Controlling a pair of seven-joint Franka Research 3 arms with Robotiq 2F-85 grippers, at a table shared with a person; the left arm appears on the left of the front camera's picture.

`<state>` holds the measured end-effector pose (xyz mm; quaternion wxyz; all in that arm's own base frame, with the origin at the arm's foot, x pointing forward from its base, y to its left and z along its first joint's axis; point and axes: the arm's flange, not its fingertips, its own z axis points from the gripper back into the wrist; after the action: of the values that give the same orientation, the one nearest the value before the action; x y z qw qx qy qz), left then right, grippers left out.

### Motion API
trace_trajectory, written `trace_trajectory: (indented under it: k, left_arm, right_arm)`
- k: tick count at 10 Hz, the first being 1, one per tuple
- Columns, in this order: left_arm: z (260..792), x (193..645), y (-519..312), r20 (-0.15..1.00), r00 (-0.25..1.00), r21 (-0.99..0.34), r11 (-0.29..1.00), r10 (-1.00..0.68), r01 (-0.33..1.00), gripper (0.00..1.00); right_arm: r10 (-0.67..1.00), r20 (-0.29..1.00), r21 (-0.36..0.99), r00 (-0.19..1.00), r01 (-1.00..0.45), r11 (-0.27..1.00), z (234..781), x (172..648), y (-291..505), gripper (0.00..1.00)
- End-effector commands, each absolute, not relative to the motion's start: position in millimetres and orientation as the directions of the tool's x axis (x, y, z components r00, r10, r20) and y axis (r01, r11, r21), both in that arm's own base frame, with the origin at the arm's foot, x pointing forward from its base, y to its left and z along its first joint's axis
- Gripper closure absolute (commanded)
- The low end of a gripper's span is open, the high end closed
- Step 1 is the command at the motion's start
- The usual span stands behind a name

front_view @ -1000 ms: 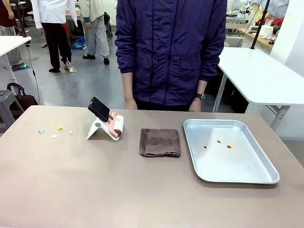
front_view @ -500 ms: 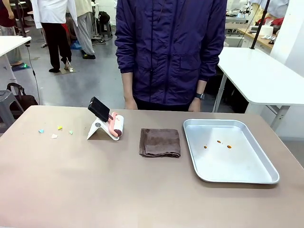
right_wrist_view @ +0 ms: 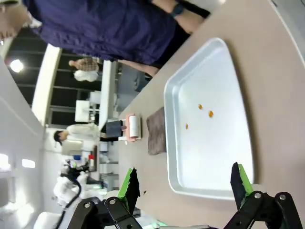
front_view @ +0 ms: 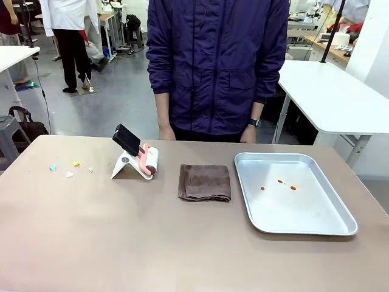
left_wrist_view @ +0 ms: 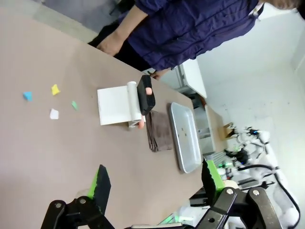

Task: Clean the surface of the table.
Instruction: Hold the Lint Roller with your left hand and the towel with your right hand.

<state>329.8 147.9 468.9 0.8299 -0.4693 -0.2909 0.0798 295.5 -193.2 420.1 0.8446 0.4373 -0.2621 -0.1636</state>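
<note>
**Front view.** The table (front_view: 121, 243), matte brown-beige, spans the whole foreground. It runs from the near edge to the person (front_view: 219, 67), who stands at its far side in a dark purple jacket, both hands (front_view: 166, 132) hanging just at the far edge.

Lying on the top, from the robot's left to its right:
- Four small paper scraps (front_view: 70, 174), blue, yellow, white and green, loosely grouped near the left end.
- A white stand (front_view: 123, 166) with a pink-and-white roller (front_view: 149, 160) leaning on it, a black block at the roller's upper end.
- A dark brown cloth (front_view: 205, 182), folded flat, apart from both neighbours.
- A silver tray (front_view: 328, 228), lying flat with three orange-brown specks (front_view: 280, 181) inside.

A white table (front_view: 340, 97) stands behind, to the right.

**Left wrist view.** The left gripper (left_wrist_view: 156, 179) is held clear of the table. Its jaws are wide apart, green pads facing each other, with nothing between them. Beyond it the scraps, stand, roller, cloth and tray lie in one row along the top.

**Right wrist view.** The right gripper (right_wrist_view: 184, 181) also stands with its jaws wide apart and holds nothing. The tray's near rim appears farther off between its fingers, with the cloth and roller beyond.
</note>
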Motion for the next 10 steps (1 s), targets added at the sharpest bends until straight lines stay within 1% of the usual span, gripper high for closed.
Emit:
trace_trajectory:
  k: [1, 3, 4, 6, 7, 8, 9, 10]
  left_arm:
    - [484, 351, 130, 0.42, 0.852, -0.773, 0.615, 0.313, 0.155, 0.0]
    - [491, 385, 99, 0.423, 0.893, -0.7, 0.681, 0.156, 0.213, 0.0]
    - [491, 401, 80, 0.411, 0.908, -0.667, 0.704, 0.078, 0.242, 0.0]
    - [481, 437, 41, 0.384, 0.923, -0.62, 0.75, 0.033, 0.231, 0.0]
    - [476, 452, 19, 0.375, 0.927, -0.608, 0.759, 0.015, 0.234, 0.0]
    - [470, 463, 4, 0.371, 0.929, -0.609, 0.753, -0.007, 0.249, 0.0]
    - [466, 473, -14, 0.371, 0.929, -0.598, 0.763, -0.008, 0.246, 0.0]
    - [460, 482, -28, 0.372, 0.928, -0.591, 0.767, -0.015, 0.25, 0.0]
  right_arm:
    - [-0.439, 0.397, 0.756, 0.806, -0.016, 0.654, 440, 286, -90, 0.0]
    - [-0.256, 0.493, 0.655, 0.831, -0.161, 0.738, 470, 321, -14, 0.0]
    - [-0.181, 0.514, 0.599, 0.838, -0.2, 0.776, 481, 339, 26, 0.0]
    - [-0.009, 0.513, 0.511, 0.859, -0.297, 0.807, 489, 363, 110, 0.0]
    - [0.077, 0.479, 0.475, 0.874, -0.332, 0.815, 484, 369, 146, 0.0]
    - [0.127, 0.43, 0.437, 0.894, -0.329, 0.837, 475, 373, 177, 0.0]
    - [0.18, 0.357, 0.431, 0.917, -0.333, 0.839, 465, 377, 201, 0.0]
    - [0.2, 0.263, 0.412, 0.944, -0.298, 0.861, 452, 381, 224, 0.0]
